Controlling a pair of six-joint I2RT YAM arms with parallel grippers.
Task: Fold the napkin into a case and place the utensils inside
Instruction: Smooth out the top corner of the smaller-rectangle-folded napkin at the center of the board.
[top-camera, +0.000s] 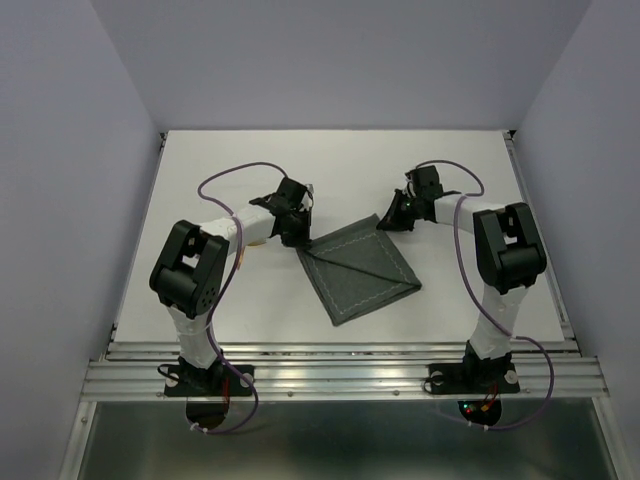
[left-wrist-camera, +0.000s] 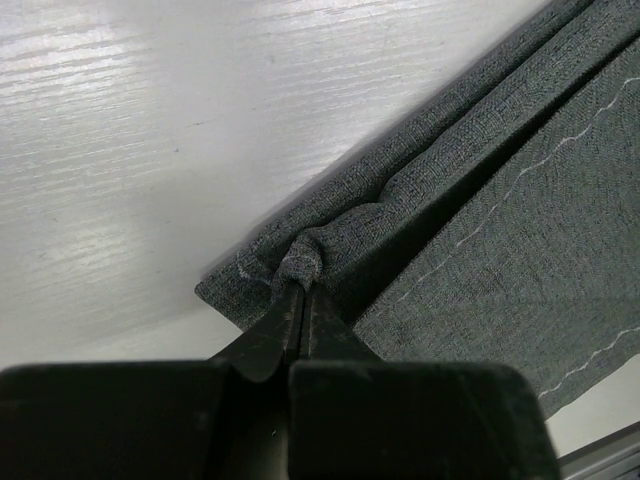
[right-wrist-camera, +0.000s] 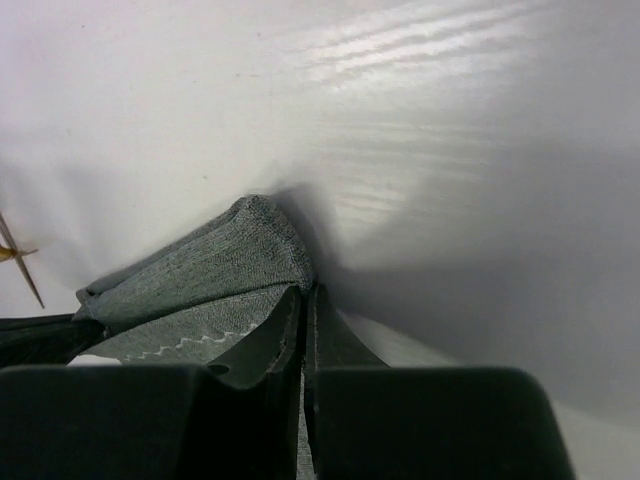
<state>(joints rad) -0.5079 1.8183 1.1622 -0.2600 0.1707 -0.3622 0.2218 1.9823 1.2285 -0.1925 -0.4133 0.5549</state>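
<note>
That napkin (top-camera: 360, 272) looks light and floppy, so grab by the corners, which the left gripper (left-wrist-camera: 300, 285) and right gripper (right-wrist-camera: 305, 292) are each pinching tight.

Above the ribbed silver aluminium rail (top-camera: 340, 376), the left arm (top-camera: 188, 272) and right arm (top-camera: 510, 250) show boxy black joints and white-wrapped links, each trailing a thin purple cable (top-camera: 232, 174) (red and green lights (top-camera: 470, 406) glow by the right base). The left claw (left-wrist-camera: 300, 288) and right claw (right-wrist-camera: 305, 295) are matte black.
</note>
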